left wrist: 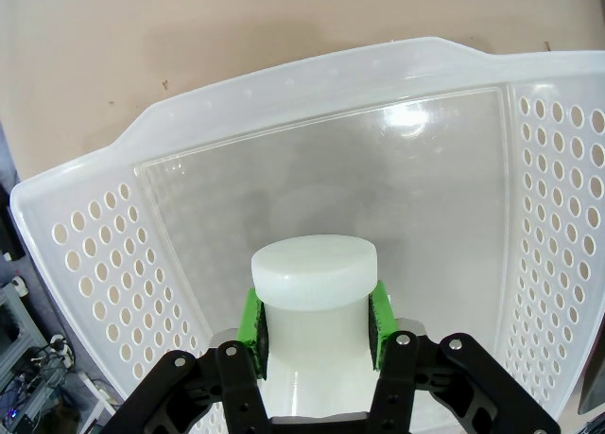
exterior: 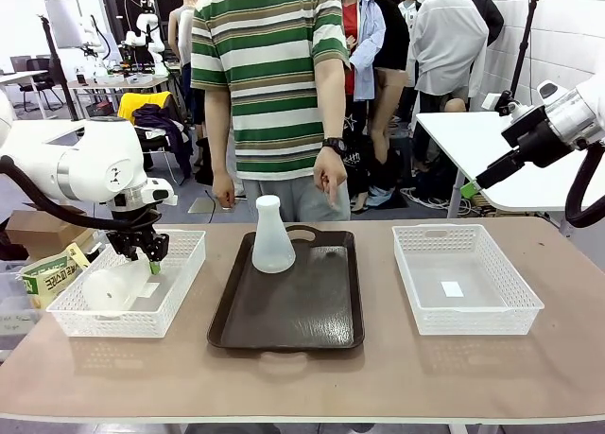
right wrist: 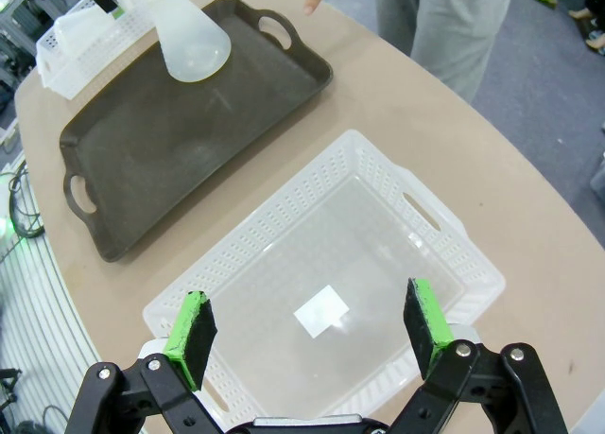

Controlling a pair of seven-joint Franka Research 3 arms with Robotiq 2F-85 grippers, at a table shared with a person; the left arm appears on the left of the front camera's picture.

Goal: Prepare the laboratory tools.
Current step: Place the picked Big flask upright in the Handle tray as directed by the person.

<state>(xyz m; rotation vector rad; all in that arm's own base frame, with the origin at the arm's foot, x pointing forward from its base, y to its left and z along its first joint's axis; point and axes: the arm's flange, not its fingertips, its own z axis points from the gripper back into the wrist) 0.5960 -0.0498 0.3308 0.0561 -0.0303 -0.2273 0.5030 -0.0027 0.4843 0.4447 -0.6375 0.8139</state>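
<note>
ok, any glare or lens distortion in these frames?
Left wrist view: a bright glare spot on the basket floor, and the basket rim bows from the wide lens. Right wrist view: table edge curves too. Front view: evenly lit, soft shadows under the tray.

A: What sits on the desk (exterior: 378,377)?
B: A dark brown tray (exterior: 312,330) at the middle, between two white mesh baskets: left one (exterior: 180,292), right one (exterior: 492,311) (small white label inside).
</note>
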